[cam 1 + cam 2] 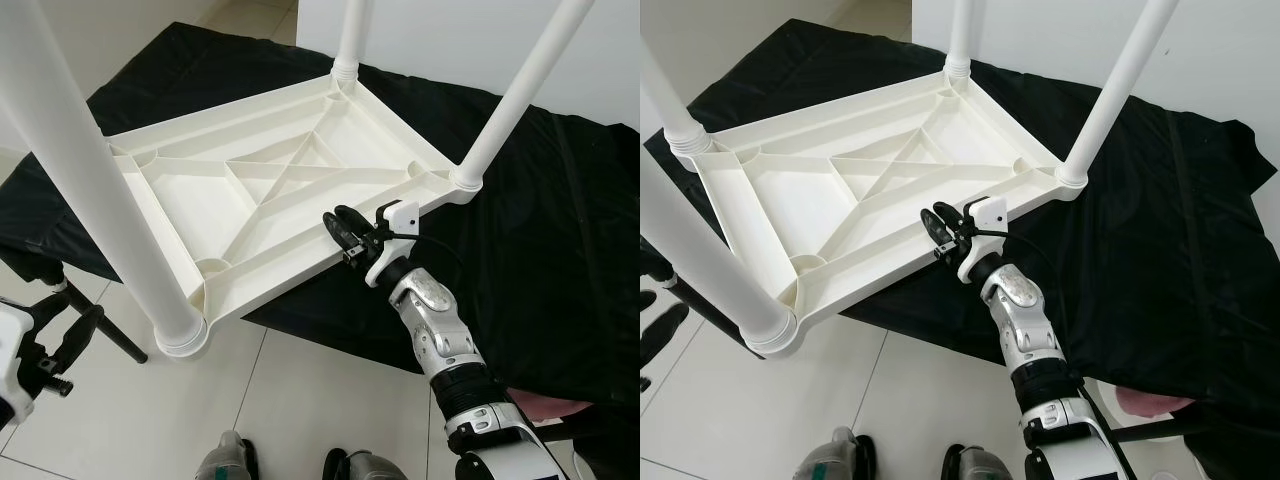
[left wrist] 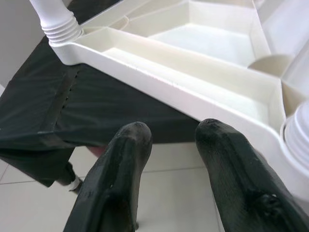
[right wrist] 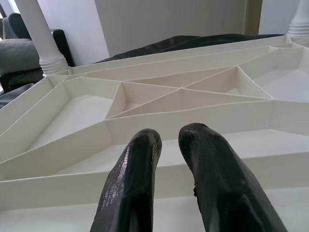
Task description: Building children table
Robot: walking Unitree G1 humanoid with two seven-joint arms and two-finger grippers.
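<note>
Inverted white table (image 1: 270,190) at centre frame; right gripper (image 1: 338,225) held slightly parted over its rim, left gripper (image 2: 171,133) parted, both empty.

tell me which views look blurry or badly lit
Eye views: evenly lit and sharp, black cloth swallows detail. Left wrist view: left gripper fingers soft, close to lens. Right wrist view: right gripper fingers glossy, table underside crisp.

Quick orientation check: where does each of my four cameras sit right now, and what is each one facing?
Left eye view: head, looking down at the upturned white table on a black cloth; right hand at its near rim, left hand low.
Right eye view: same scene, shifted.
Left wrist view: past that hand's fingers at the table's rim.
Right wrist view: past its fingers across the ribs.
All share the table.
</note>
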